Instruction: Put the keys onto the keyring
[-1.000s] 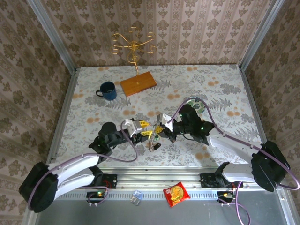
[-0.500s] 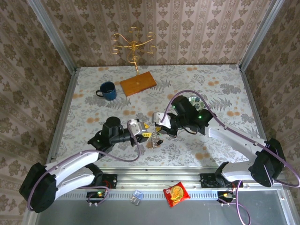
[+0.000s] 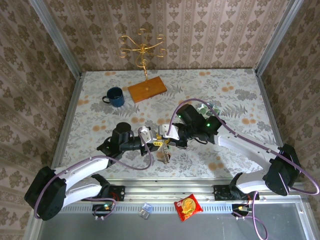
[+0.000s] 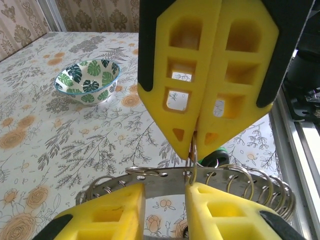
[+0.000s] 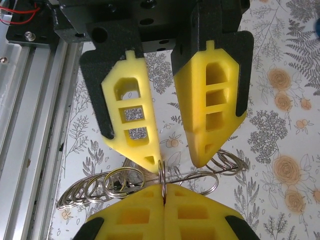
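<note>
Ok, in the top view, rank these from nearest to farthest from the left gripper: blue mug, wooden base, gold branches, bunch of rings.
1. The bunch of rings, hanging right at the fingertips of the left gripper.
2. The blue mug, back left, and the wooden base, straight back: too close to call.
3. The gold branches, up against the back wall.
</note>
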You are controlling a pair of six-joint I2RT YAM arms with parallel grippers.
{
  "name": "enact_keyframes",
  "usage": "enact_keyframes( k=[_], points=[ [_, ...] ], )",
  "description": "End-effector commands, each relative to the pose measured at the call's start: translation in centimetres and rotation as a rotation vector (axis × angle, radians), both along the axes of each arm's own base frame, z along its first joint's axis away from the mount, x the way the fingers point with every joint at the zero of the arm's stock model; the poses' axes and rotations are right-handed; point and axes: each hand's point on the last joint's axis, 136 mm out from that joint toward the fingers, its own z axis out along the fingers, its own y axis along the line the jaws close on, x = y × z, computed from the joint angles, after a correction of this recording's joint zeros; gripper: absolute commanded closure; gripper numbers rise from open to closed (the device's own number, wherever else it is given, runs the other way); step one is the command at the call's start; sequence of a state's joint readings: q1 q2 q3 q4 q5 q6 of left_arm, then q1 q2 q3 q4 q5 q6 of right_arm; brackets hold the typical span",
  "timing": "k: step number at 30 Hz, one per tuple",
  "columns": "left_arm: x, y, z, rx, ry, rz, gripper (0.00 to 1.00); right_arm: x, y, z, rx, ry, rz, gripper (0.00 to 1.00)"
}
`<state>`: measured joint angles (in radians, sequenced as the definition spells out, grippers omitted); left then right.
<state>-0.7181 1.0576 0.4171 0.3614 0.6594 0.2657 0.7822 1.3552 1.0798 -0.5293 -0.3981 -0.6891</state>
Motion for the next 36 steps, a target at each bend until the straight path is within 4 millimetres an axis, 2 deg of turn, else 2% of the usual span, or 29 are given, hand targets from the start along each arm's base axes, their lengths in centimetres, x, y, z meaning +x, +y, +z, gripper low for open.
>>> enact_keyframes(
  k=[1,7,15,22,29,31,34,36],
  points=[
    [-0.3,-0.5,2.6,-0.066,-0.050,-0.045,0.72,0.8,0.4,1.3,0.012,-0.064,-0.010,1.00],
    [-0.4,0.0,2.2,-0.067,-0.048,-0.023,0.69,0.6,0.0,1.1,0.009,-0.067,-0.011,1.00],
    [-0.3,-0.4,2.5,-0.092,-0.046,-0.036,0.75,0.4,1.0,1.6,0.051,-0.053,0.003,1.00],
    [-0.1,-0.5,2.4,-0.093,-0.039,-0.034,0.81,0.1,1.5,1.8,0.088,-0.030,0.005,1.00],
    [-0.3,-0.4,1.9,-0.067,-0.030,-0.042,1.00,-0.1,1.5,2.2,0.143,0.004,-0.016,1.00],
    [-0.4,-0.4,1.9,-0.068,-0.027,-0.043,1.00,0.0,1.4,2.5,0.181,0.020,-0.036,1.00],
    [-0.4,-0.3,2.0,-0.091,-0.034,-0.035,1.00,0.4,0.8,3.6,0.332,0.093,-0.066,0.80],
    [-0.3,-0.2,2.3,-0.122,-0.045,-0.017,1.00,0.5,0.2,3.6,0.409,0.121,-0.081,0.73]
  ],
)
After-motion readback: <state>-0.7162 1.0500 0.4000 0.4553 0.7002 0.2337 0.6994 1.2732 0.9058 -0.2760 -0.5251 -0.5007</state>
